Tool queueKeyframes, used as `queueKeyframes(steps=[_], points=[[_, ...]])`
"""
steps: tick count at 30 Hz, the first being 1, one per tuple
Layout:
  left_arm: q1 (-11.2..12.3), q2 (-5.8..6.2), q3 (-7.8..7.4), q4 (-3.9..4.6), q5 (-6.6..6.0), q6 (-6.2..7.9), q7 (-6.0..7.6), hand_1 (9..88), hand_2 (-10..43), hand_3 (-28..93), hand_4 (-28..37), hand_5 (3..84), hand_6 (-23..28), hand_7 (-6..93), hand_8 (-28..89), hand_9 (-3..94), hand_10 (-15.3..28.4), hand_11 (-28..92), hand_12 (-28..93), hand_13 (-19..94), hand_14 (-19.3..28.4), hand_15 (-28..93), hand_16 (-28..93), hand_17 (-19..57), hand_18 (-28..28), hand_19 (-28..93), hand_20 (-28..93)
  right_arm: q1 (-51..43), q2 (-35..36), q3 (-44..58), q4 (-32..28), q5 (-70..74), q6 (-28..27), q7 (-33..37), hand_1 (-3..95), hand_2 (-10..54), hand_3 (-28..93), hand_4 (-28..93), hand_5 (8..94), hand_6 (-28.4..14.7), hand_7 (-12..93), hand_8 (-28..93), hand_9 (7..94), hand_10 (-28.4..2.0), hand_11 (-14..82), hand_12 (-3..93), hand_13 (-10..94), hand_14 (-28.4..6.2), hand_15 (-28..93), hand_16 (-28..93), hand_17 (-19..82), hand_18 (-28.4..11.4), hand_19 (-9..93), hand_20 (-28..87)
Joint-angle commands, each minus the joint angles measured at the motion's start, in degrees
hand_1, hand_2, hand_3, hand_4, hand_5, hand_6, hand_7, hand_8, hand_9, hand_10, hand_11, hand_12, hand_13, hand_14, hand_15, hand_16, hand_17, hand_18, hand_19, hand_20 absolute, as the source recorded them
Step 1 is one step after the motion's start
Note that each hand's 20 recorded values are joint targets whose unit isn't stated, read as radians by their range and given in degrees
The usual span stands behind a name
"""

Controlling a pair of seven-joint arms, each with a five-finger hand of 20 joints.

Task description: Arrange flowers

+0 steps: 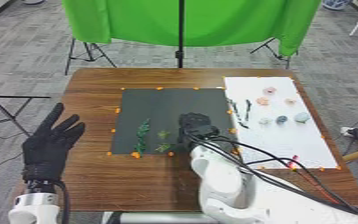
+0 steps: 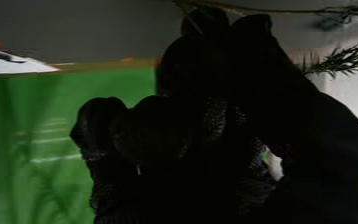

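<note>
In the head view, the left hand (image 1: 46, 152) is being held raised at the left side of the brown table (image 1: 91, 187), its fingers being kept straight and spread apart from one another. The right hand (image 1: 196, 124) is being held over the right part of the dark mat (image 1: 162, 107), between the green sprig and the white sheet (image 1: 286, 142). On the mat, a tall green sprig (image 1: 143, 135) is being laid out lengthwise, with the leafy ends of the twig in the right hand just beside it. Near the border of mat and sheet, to the right of the right hand, dark sprigs (image 1: 245, 114) are being displayed. The flower heads are being kept on the sheet: pink and peach ones (image 1: 270, 91) farther back, pale ones (image 1: 302, 117) nearer, with a blue-grey one (image 1: 281, 119) among them. Orange bits (image 1: 135, 155) are being spaced around the mat's edges

In the right wrist view, a thin twig (image 2: 286, 11) is being pinched at the tips of the right hand's thumb and a finger, the other fingers being curled in. Near the thumb, a needle-leaved sprig (image 2: 342, 61) is being seen against the pale surface
</note>
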Motion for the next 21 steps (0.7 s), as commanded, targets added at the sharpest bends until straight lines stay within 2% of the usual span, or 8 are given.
queueKeyframes(steps=[1, 5, 7, 9, 11, 13, 18, 21], points=[[-0.3, -1.02, -0.38, -0.09, 0.90, -0.19, -2.09, 21.2, 6.0, 83, -28.2, 34.4, 6.2, 7.7, -8, 35.7, 19.9, 22, 11, 23, 28.4, 58, -10, -7.8, 28.4, 54, 7, 3.3, -2.7, -0.1, 3.5, 1.6, -3.2, 0.7, 51.1, -9.5, 70, -24, 90.1, -2.7, 22, 10, 87.2, -12.2, 53.9, 23.8, 82, -9.2, 78, 22, 47, -24.4, 93, 48], [-0.5, -0.70, -0.18, -0.01, 0.89, -0.31, -2.05, 21.5, 5.9, 82, -28.2, 34.4, 6.3, 7.8, -8, 35.7, 19.9, 23, 11, 24, 28.4, 58, -10, -7.8, 28.4, 54, 7, 4.3, -4.0, -0.8, 4.7, 2.6, -3.6, 1.7, 47.4, -7.9, 72, -24, 91.8, -2.5, 21, 11, 88.6, -12.5, 54.3, 24.0, 83, -9.6, 79, 22, 48, -24.9, 93, 50], [-1.0, -0.90, -0.19, 0.13, 1.27, -0.64, -2.44, 21.5, 5.8, 83, -28.2, 34.5, 6.3, 7.8, -8, 35.7, 19.9, 23, 11, 23, 28.4, 58, -10, -7.8, 28.4, 54, 7, 4.9, -4.6, -1.1, 4.9, 3.1, -4.0, 2.0, 44.1, -3.5, 74, -24, 93.4, -1.9, 22, 3, 90.2, -12.3, 54.1, 24.3, 84, -10.0, 79, 23, 49, -25.5, 93, 52], [-1.2, -0.57, 0.03, 0.18, 1.13, -0.60, -2.42, 21.6, 5.8, 83, -28.2, 34.5, 6.3, 7.7, -8, 35.7, 19.8, 23, 11, 23, 28.4, 58, -10, -7.8, 28.4, 54, 7, 5.2, -5.2, -1.5, 5.3, 3.4, -4.1, 1.9, 42.6, -1.0, 75, -23, 93.7, -1.5, 26, -8, 91.6, -12.2, 53.9, 24.8, 85, -10.3, 79, 23, 50, -26.0, 93, 53], [-1.6, -0.83, 0.08, 0.30, 1.52, -1.13, -2.75, 21.6, 5.8, 83, -28.2, 34.5, 6.3, 7.8, -8, 35.7, 19.9, 23, 11, 23, 28.4, 58, -10, -7.8, 28.4, 54, 7, 5.6, -5.7, -1.8, 5.2, 4.5, -4.8, 2.2, 42.1, -0.3, 75, -22, 93.7, -1.4, 27, -10, 92.6, -12.3, 53.7, 24.7, 86, -10.4, 79, 23, 50, -26.2, 93, 54], [-1.9, -0.40, 0.44, 0.40, 1.24, -1.02, -2.68, 21.7, 5.8, 83, -28.2, 34.5, 6.3, 7.8, -8, 35.7, 19.9, 23, 11, 23, 28.4, 58, -10, -7.8, 28.4, 54, 7, 5.7, -6.1, -2.3, 5.2, 4.5, -4.8, 2.3, 41.6, 0.5, 75, -21, 93.7, -1.3, 29, -11, 93.4, -12.4, 53.7, 24.6, 86, -10.4, 79, 23, 51, -26.4, 93, 55], [-3.0, -1.68, 0.32, 0.77, 2.30, -2.04, -4.40, 21.8, 5.9, 82, -28.1, 34.6, 6.3, 7.9, -8, 35.7, 20.0, 23, 11, 23, 28.4, 58, -10, -7.9, 28.4, 54, 7, 5.5, -7.2, -2.5, 5.5, 5.5, -5.6, 2.5, 40.5, 1.2, 75, -21, 93.7, -0.8, 31, -13, 93.7, -12.5, 55.1, 23.8, 87, -10.7, 79, 24, 52, -26.9, 93, 55], [-3.1, -1.75, 0.25, 0.81, 2.49, -2.09, -4.77, 21.8, 5.9, 82, -28.0, 34.6, 6.4, 7.9, -8, 35.7, 20.0, 22, 11, 23, 28.4, 58, -10, -7.9, 28.4, 54, 7, 5.1, -7.5, -2.6, 5.4, 5.0, -6.0, 2.5, 40.3, 1.5, 74, -21, 93.7, -0.6, 32, -13, 93.7, -12.7, 55.5, 23.1, 87, -11.0, 79, 24, 52, -27.0, 93, 56]])
